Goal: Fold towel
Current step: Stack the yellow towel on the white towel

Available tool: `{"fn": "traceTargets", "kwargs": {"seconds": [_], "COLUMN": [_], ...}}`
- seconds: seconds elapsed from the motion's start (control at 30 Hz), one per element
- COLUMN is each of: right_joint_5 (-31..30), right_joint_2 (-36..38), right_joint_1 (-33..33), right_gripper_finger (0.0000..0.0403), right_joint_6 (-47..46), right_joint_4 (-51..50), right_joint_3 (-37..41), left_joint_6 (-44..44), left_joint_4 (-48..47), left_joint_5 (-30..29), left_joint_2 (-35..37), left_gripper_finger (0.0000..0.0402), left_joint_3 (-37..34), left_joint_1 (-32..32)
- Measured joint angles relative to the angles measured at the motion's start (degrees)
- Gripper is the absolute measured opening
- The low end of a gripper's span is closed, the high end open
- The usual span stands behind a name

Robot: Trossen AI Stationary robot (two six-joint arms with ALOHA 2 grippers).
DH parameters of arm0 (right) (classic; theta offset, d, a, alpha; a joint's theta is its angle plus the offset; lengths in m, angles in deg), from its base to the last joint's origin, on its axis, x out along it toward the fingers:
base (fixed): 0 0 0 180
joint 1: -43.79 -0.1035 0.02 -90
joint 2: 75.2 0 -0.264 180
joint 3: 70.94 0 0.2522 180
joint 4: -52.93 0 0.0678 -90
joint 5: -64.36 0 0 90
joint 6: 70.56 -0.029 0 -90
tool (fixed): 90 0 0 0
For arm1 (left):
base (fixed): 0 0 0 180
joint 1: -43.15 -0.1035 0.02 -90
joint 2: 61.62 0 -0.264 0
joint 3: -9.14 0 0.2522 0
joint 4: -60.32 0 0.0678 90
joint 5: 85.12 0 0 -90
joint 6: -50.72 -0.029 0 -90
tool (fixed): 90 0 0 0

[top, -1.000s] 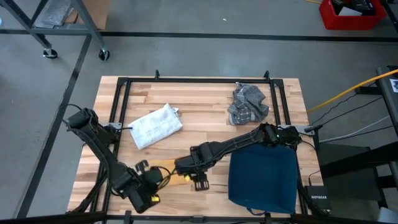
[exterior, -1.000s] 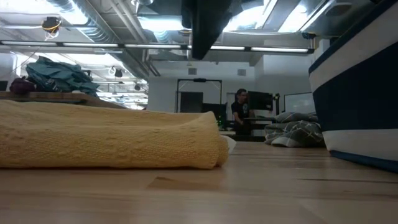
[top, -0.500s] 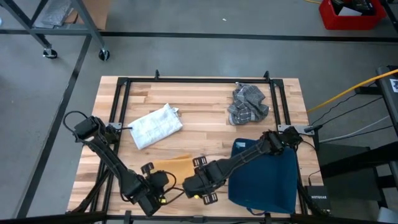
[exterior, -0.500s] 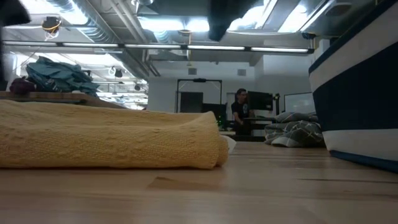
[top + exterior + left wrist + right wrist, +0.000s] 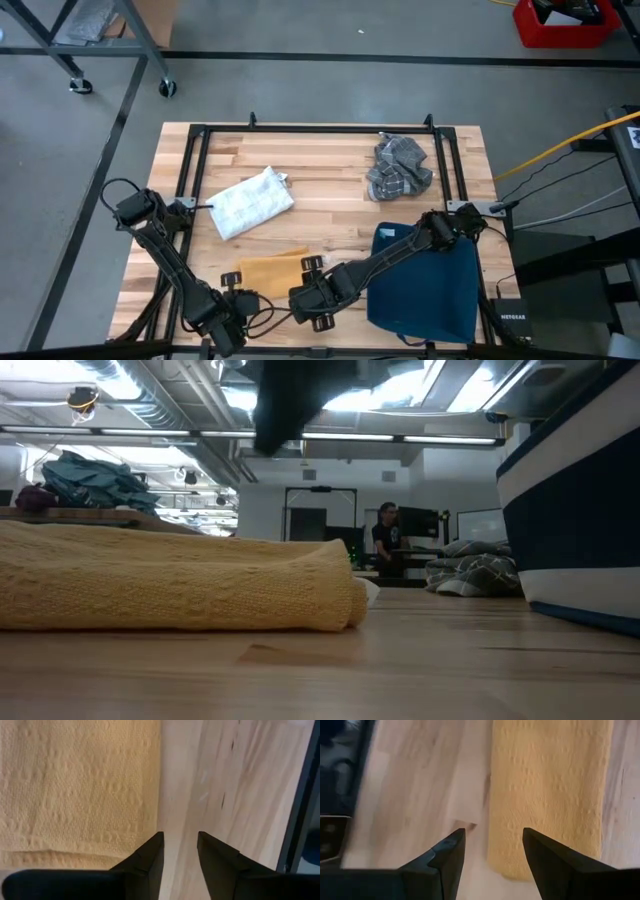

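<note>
Near desk (image 5: 330, 205) edge: left gripper (image 5: 179, 851) parted, empty, over bare wood beside folded yellow towel (image 5: 272, 271). Right gripper (image 5: 492, 851) part open, empty, apparently just above towel's edge. Blue bin (image 5: 425, 280) alongside. Farther: white cloth (image 5: 250, 203), grey rag (image 5: 399, 165).

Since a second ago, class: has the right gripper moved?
Yes. In the high view the right gripper has dropped back toward the table's near edge, off the yellow towel, which lies folded beside the blue bin.
</note>
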Motion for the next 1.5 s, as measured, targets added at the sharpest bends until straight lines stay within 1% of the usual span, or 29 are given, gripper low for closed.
{"fn": "traceTargets", "kwargs": {"seconds": [0.1, 0.23, 0.37, 0.47, 0.57, 0.73, 0.9, 1.13, 1.3, 1.4, 1.5], "right_joint_5": [-0.8, -0.8, -1.5, -3.7, -5.2, -5.4, -8.3, -7.7, -8.6, -8.9, -9.7], "right_joint_2": [0.0, 0.0, 0.0, 0.0, 0.0, 0.0, -0.4, -3.8, -5.3, -6.1, -6.6], "right_joint_1": [0.0, 0.0, 0.0, 0.0, 0.0, 0.0, 0.1, 0.5, 0.6, 0.9, 1.3], "right_gripper_finger": [0.0202, 0.0202, 0.0202, 0.0202, 0.0202, 0.0202, 0.0202, 0.0202, 0.0202, 0.0202, 0.0199], "right_joint_6": [0.0, 0.0, 0.5, 2.6, 2.8, 4.3, 4.4, 5.7, 5.8, 5.7, 5.6], "right_joint_4": [2.1, 3.1, 5.5, 6.0, 5.9, 6.0, 6.8, 9.0, 9.3, 9.6, 10.8], "right_joint_3": [2.2, 5.1, 8.1, 9.5, 10.0, 10.0, 9.9, 10.2, 9.9, 9.8, 9.9], "left_joint_6": [-0.2, -0.6, -3.8, -6.4, -7.5, -6.5, -6.7, -6.2, -5.4, -4.6, -3.9], "left_joint_4": [0.0, -0.2, -0.2, 0.1, 0.1, 0.0, 1.3, 7.7, 8.5, 8.5, 8.3], "left_joint_5": [-0.4, -0.9, -0.9, -1.0, -1.0, 0.2, 0.5, 0.6, 0.2, -0.5, -1.9], "left_joint_2": [-0.3, -0.5, -0.5, -0.5, -0.5, -0.5, -0.5, -0.5, -0.4, -0.3, -0.3], "left_gripper_finger": [0.0136, 0.0186, 0.0230, 0.0251, 0.0262, 0.0269, 0.0269, 0.0269, 0.0269, 0.0259, 0.0235], "left_joint_3": [0.0, 0.0, 0.0, -0.3, -1.6, -4.8, -6.7, -10.8, -12.3, -12.8, -13.0], "left_joint_1": [0.0, -0.5, -1.1, -1.8, -2.6, -3.7, -4.0, -4.2, -4.4, -4.6, -5.0]}}
